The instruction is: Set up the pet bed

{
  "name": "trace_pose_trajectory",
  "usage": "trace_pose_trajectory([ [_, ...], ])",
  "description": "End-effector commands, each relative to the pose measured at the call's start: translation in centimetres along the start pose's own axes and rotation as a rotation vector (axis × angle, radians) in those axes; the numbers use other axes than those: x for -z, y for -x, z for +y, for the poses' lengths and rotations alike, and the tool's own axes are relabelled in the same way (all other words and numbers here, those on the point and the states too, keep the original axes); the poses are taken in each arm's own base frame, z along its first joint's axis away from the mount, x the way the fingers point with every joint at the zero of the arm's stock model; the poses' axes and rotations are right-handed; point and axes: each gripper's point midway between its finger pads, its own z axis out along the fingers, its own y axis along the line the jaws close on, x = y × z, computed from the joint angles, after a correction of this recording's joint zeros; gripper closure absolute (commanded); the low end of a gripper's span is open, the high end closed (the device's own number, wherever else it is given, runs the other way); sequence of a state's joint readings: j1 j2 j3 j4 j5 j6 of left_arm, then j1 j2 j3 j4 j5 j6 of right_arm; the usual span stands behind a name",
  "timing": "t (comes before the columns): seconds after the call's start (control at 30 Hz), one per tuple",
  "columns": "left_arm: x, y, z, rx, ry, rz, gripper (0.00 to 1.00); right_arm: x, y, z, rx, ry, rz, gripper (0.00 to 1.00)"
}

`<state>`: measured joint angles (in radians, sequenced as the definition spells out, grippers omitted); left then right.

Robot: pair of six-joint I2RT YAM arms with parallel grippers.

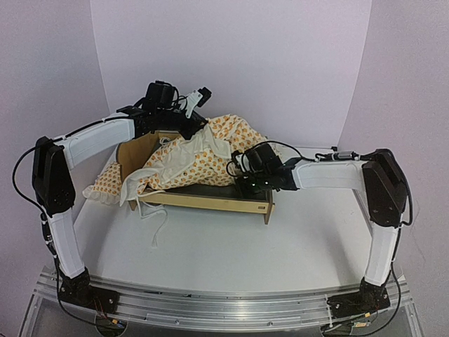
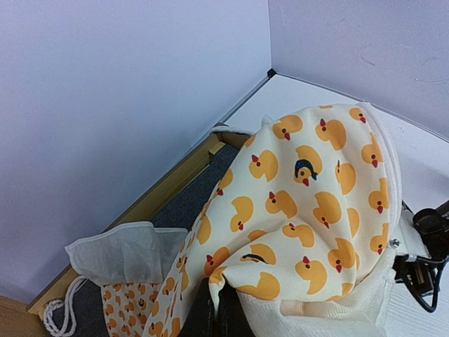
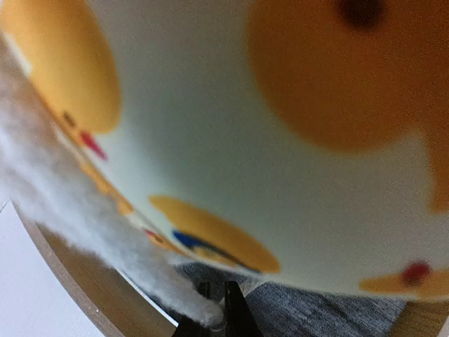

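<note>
The pet bed (image 1: pixel 210 201), a light plywood frame with a dark fabric base, stands mid-table with its headboard to the left. The duck-print mattress cushion (image 1: pixel 210 158) lies bunched and raised over it. My left gripper (image 1: pixel 198 128) is shut on the cushion's far edge; in the left wrist view the fingers (image 2: pixel 200 319) pinch a fold of the cushion (image 2: pixel 309 196) above the bed's dark base (image 2: pixel 189 203). My right gripper (image 1: pixel 242 184) is shut at the cushion's near right edge; in the right wrist view its fingertips (image 3: pixel 235 309) clamp a fluffy white tie cord over the grey base (image 3: pixel 330 312).
The small ruffled pillow (image 1: pixel 106 181) lies on the table left of the headboard. White ties (image 1: pixel 156 217) hang from the cushion over the bed's front rail onto the table. Walls close in behind and at both sides. The right arm's cables (image 2: pixel 421 260) show beside the cushion.
</note>
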<state>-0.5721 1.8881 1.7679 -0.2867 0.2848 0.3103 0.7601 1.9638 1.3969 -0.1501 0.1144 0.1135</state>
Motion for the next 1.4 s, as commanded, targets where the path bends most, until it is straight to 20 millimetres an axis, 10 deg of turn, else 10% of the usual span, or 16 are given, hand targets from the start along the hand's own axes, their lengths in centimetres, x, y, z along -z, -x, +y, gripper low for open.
trace_pose_trajectory([
  [0.0, 2.2, 3.4, 1.2, -0.02, 0.047, -0.086, 1.0, 3.8, 2.2, 0.0, -0.029, -0.006, -0.067, 0.95],
  [0.73, 2.5, 3.3, 1.5, -0.031, 0.058, -0.087, 1.0, 16.0, 8.6, 5.2, -0.371, 0.28, -0.04, 1.0],
  [1.2, 2.6, 3.4, 1.5, -0.035, 0.058, -0.09, 1.0, 18.2, 9.4, 4.8, -0.387, 0.242, -0.058, 1.0],
  [1.37, 2.5, 3.2, 1.5, -0.036, 0.058, -0.085, 1.0, 16.0, 7.4, 3.8, -0.361, 0.176, -0.009, 1.0],
])
